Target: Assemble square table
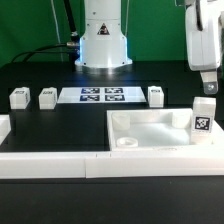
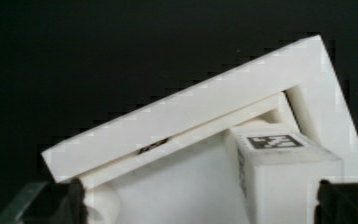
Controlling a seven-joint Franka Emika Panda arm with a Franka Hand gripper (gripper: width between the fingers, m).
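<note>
**A:** Where is the big piece?

**B:** The square panel (image 1: 150, 132) lies flat on the black table (image 1: 60, 125), toward the exterior view's right, just behind the long white bar (image 1: 50, 162).

**A:** And the marker board (image 1: 103, 95)?

**B:** Further back, before the robot base (image 1: 103, 45).

**A:** Does the gripper (image 1: 207, 88) hold something?

**B:** No, its jaws are spread wide and it grasps nothing. It hangs over the panel's right corner. In the wrist view the fingers (image 2: 51, 198) stand on both sides of the upright leg peg (image 2: 274, 150), not clamped on it.

**A:** Other pegs?

**B:** The first loose peg (image 1: 18, 97) and the second loose peg (image 1: 47, 96) are left of the board, and the third loose peg (image 1: 155, 95) is right of it.
</note>
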